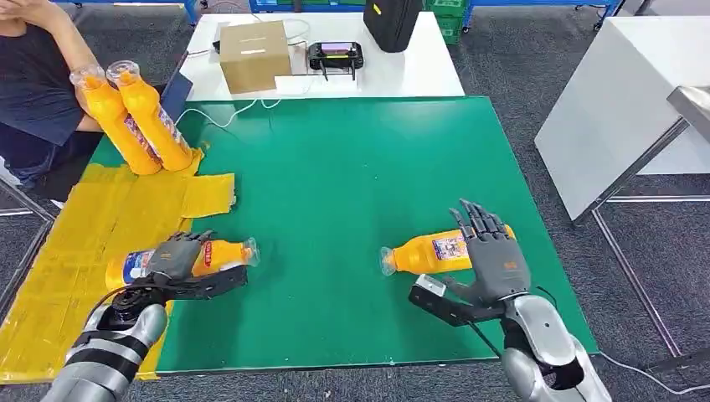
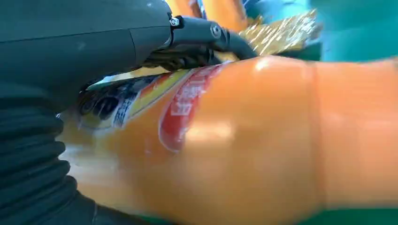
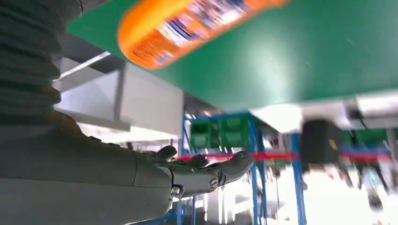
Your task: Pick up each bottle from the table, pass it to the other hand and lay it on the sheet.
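step: laying bottle on sheet | left hand gripped it | right hand spread beside second bottle | next: release

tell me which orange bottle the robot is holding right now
The bottle lying at the yellow sheet's edge, gripped by the left hand.

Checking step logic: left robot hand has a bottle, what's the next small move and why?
Probably lower and release: the left robot hand grips an orange bottle at the yellow sheet's edge. The right robot hand is open beside another bottle.
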You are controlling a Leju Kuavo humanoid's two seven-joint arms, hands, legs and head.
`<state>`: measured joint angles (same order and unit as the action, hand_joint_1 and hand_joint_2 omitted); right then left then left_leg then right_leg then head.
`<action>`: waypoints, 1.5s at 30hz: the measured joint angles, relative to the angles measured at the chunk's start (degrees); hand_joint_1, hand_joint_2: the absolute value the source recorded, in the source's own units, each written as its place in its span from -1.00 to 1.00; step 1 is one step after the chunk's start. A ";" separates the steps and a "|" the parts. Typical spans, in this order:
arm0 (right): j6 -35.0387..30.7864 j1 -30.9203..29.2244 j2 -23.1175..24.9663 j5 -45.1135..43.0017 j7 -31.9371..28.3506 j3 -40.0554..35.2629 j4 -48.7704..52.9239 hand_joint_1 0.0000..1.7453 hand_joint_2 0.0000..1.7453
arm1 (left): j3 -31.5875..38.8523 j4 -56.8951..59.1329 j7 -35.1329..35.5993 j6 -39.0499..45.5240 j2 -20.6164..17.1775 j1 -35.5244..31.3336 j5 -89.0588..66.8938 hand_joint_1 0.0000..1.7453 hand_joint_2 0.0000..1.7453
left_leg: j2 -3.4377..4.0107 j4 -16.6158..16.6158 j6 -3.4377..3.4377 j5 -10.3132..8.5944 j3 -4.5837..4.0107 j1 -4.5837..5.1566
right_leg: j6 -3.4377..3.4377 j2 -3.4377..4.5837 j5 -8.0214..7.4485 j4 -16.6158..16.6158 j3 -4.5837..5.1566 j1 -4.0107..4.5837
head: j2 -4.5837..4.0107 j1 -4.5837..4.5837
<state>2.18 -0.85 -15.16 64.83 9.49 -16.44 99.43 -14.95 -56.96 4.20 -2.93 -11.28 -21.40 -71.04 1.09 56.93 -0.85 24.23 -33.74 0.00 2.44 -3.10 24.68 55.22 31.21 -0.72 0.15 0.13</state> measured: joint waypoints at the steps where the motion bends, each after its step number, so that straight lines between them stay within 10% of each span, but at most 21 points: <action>1: 1.34 -0.42 -0.88 -1.26 -0.49 0.33 -1.10 -1.00 1.00 | 0.33 0.46 -0.99 0.00 -0.17 -0.06 0.84 -1.00 -1.00 | 0.00 0.00 0.00 -0.02 0.05 0.00 | 0.00 0.00 0.00 0.00 -0.04 0.00 | 0.00 0.04; 21: 8.66 -5.66 -15.29 -7.90 -10.21 3.06 -16.75 -1.00 1.00 | 1.88 -11.67 -8.18 -6.21 -0.92 7.02 24.09 -1.00 -1.00 | -0.22 0.02 -0.14 -0.11 0.04 0.23 | 0.11 -0.15 -0.07 0.00 -0.10 -0.23 | 0.00 0.02; 45: 10.65 -13.81 -16.18 -5.78 -12.59 -4.50 -26.26 -1.00 1.00 | 1.09 -21.37 -10.80 -12.42 0.68 10.69 42.76 -1.00 -1.00 | -0.20 0.04 -0.16 -0.14 -0.30 0.26 | 0.16 -0.14 -0.11 0.01 0.25 -0.24 | 0.00 0.02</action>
<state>12.83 -14.66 -31.34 59.06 -3.10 -20.94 73.18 -13.86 -78.34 -6.60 -15.34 -10.60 -10.72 -28.28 0.89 56.97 -1.01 24.10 -34.04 0.26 2.60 -3.25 24.57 55.22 31.46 -0.96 0.15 0.15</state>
